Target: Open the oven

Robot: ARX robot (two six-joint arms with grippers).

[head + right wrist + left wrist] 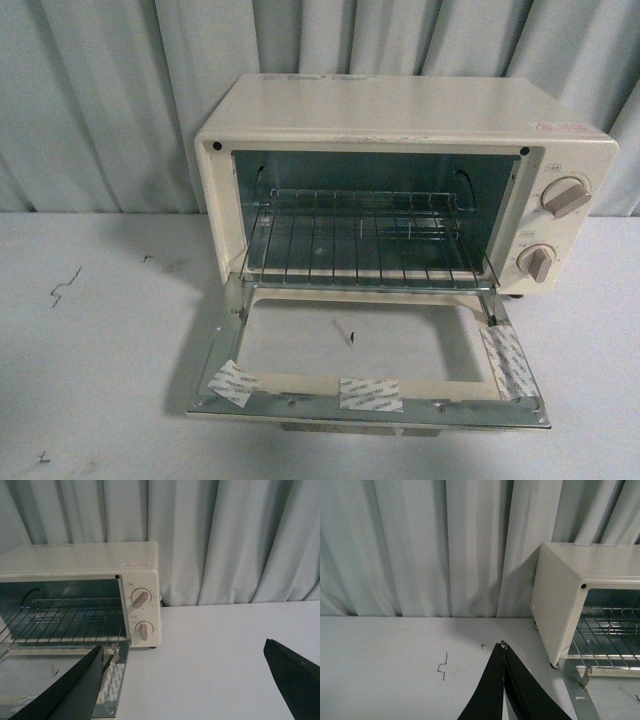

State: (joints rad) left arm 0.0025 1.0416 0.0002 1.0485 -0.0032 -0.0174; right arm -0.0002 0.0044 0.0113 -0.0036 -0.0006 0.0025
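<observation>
Front view is showing no arm at all, only the white table (90,380) with a few small dark scribble marks (65,288) sitting on its left part. Moving right, the oven (400,130) is standing near the middle of the table against the grey curtain (100,100), and its door (365,385) is lying folded all the way down toward the camera, resting flat or nearly so. The wire rack (365,235) is showing inside the open cavity, and strips of tape (370,393) are sitting on the door frame. Further right, the two knobs (565,197) are facing forward on the control panel.

The left claw (504,647), seen from its own wrist, is hanging over the table just beside the oven's left corner with its black fingers pressed together, gripping nothing. The right claw (185,680) is hanging off the oven's knob side with its fingers (75,685) spread wide apart, also empty.

By my judgement the opening itself is looking finished, so the step in hand is a clean retreat. Doing it well is meaning lifting both arms up and back, well apart from the lowered door's edge, so nothing is nudging it upward or shifting the oven on the table.
</observation>
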